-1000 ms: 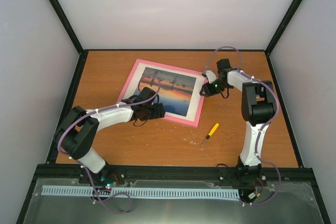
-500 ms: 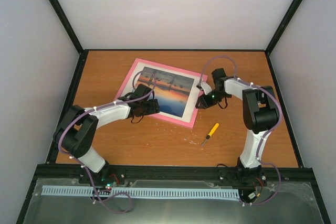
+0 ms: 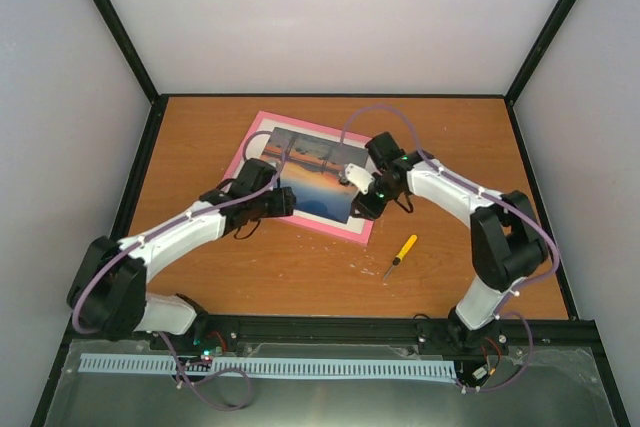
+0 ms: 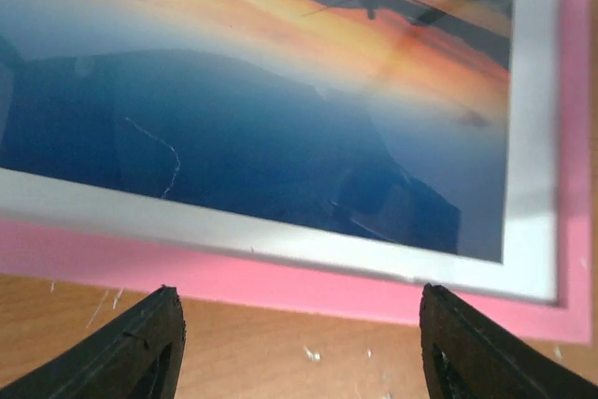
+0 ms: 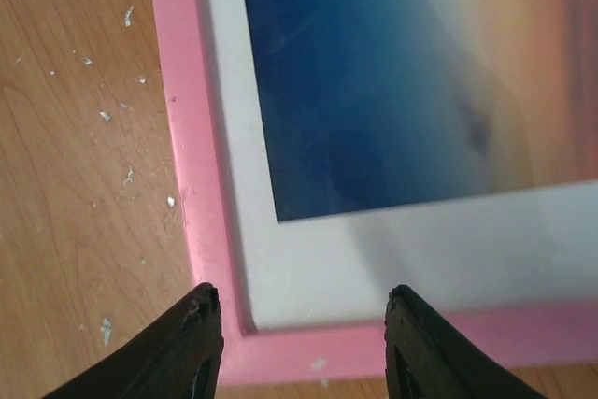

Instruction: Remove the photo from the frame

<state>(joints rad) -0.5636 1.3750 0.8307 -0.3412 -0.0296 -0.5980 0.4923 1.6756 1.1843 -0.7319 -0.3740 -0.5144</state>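
While both arms reach in over the table, the frame sits face up around the middle of it, turned a bit crooked to the table edges. The photo is inside the frame, orange sunset sky over blue water with dark shapes along the top, and there's a white margin between it and the pink border.

The left hand is at the near-left side of the frame. In its wrist view the two fingers are spread wide with nothing between them but bare wood, and the pink edge runs just past the tips. Can't tell if the tips touch the table.

The right hand is over the near-right corner. Its fingers are apart too, one on each side of that corner, with the pink border and white margin showing in the gap. It isn't clamped on anything that I can see, and I can't tell whether it's touching the frame or just above it.

A yellow-handled screwdriver lies on the table off the frame's near-right corner, not touching it. There are little pale crumbs scattered on the wood beside the border.
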